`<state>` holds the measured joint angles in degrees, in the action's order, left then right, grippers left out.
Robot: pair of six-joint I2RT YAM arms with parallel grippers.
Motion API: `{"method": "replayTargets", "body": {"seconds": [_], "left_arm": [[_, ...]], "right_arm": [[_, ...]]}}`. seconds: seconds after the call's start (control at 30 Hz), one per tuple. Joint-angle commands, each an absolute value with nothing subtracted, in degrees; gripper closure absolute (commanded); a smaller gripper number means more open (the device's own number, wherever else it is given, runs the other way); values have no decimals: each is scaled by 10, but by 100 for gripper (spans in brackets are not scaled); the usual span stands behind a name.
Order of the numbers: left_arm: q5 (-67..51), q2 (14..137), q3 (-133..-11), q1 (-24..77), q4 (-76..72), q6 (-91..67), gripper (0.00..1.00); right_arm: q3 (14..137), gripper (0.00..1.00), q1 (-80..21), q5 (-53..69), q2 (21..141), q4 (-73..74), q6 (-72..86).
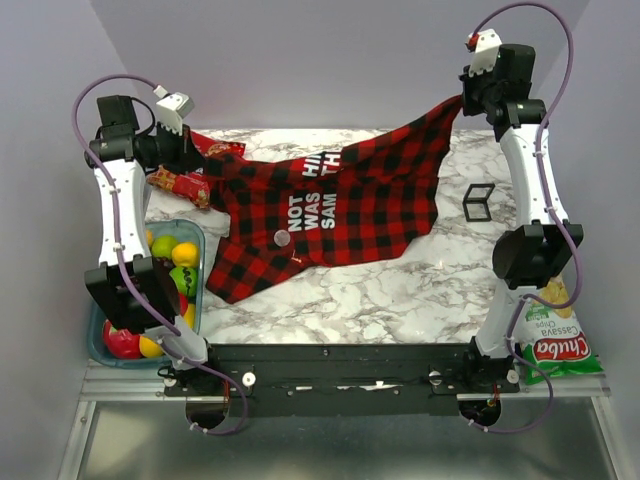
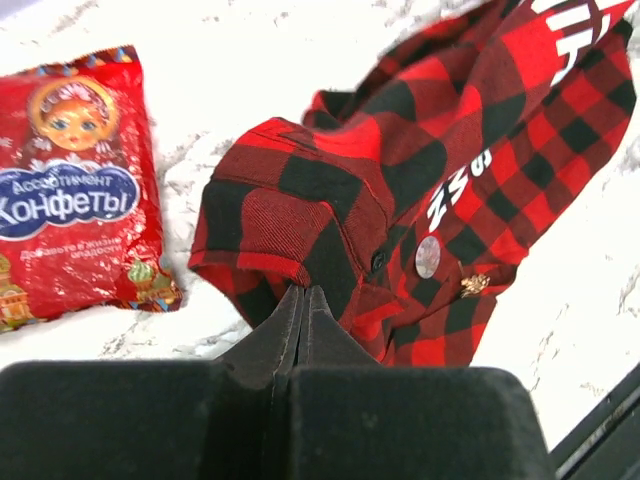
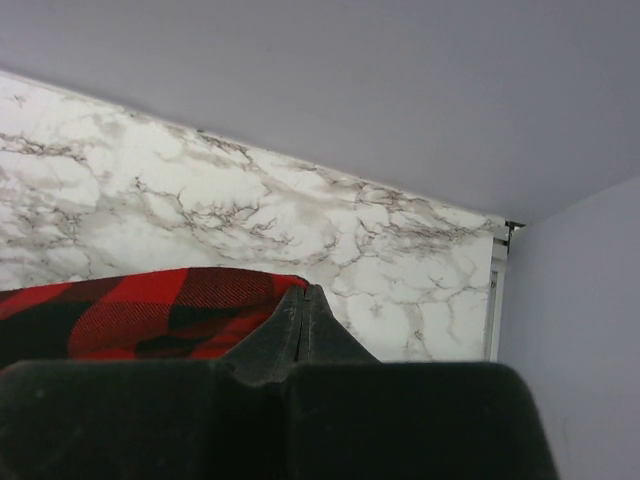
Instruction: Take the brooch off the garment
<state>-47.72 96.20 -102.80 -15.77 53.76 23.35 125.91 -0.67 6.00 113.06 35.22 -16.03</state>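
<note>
two claws, both pinching the garment [image 1: 370, 200] | left claw [image 2: 303, 298]: folded edge | right claw [image 3: 303, 298]: far corner, above the surface [image 1: 400, 290] | brooch [image 1: 282, 238]: on the garment, beside white lettering [image 1: 318, 195]

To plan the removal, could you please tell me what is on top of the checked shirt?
A round silvery brooch sits on the shirt, a small gold piece beside it. Whatever lies under the cloth is hidden.
</note>
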Motion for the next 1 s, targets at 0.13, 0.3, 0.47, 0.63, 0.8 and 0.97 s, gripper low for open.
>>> {"method": "replayTargets", "body": {"seconds": [0.13, 0.3, 0.47, 0.63, 0.8, 0.97], "left_arm": [[-440, 868, -951, -163, 424, 198, 100], [-441, 846, -895, -162, 403, 192, 100], [-439, 853, -896, -161, 352, 161, 100], [-413, 871, -924, -159, 291, 129, 100], [-389, 863, -964, -156, 241, 108, 100], [-367, 830, -983, -149, 211, 113, 100]], "right_arm": [[1227, 99, -2, 42, 1095, 329, -155], [1189, 99, -3, 41, 1081, 330, -157], [1232, 99, -3, 39, 1106, 330, -165], [1317, 99, -3, 10, 1151, 321, -161], [1342, 99, -3, -23, 1146, 254, -165], [1346, 99, -3, -40, 1122, 215, -171]]}}
